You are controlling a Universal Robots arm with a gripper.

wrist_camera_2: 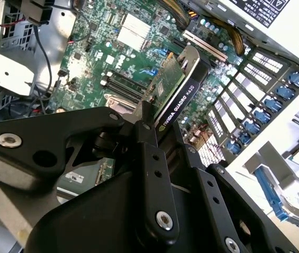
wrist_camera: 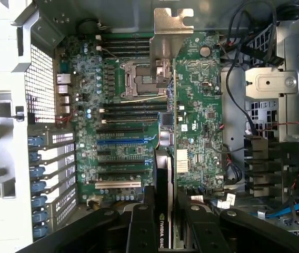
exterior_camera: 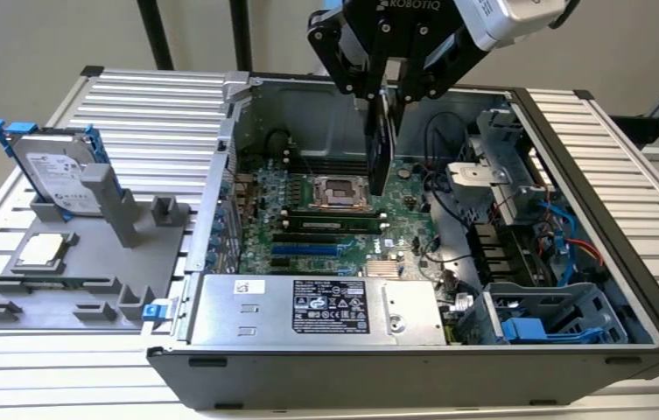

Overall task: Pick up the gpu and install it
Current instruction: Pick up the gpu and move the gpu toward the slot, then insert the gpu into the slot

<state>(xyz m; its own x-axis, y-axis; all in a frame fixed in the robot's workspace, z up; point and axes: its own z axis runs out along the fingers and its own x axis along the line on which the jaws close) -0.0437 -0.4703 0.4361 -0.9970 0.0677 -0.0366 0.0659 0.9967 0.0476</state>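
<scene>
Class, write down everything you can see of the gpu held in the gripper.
The gpu is a thin flat card: green circuit board on one face, black cooler with white lettering on the other, silver bracket at its far end. The gripper clamps one end, holding it on edge above the motherboard inside the open case, not yet seated in a slot.

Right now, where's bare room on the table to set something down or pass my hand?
Bare ribbed table between the hard drive and the case; another strip past the case at the exterior view's right. Crowded inside the case: the gripper holds the graphics card over the motherboard.
</scene>
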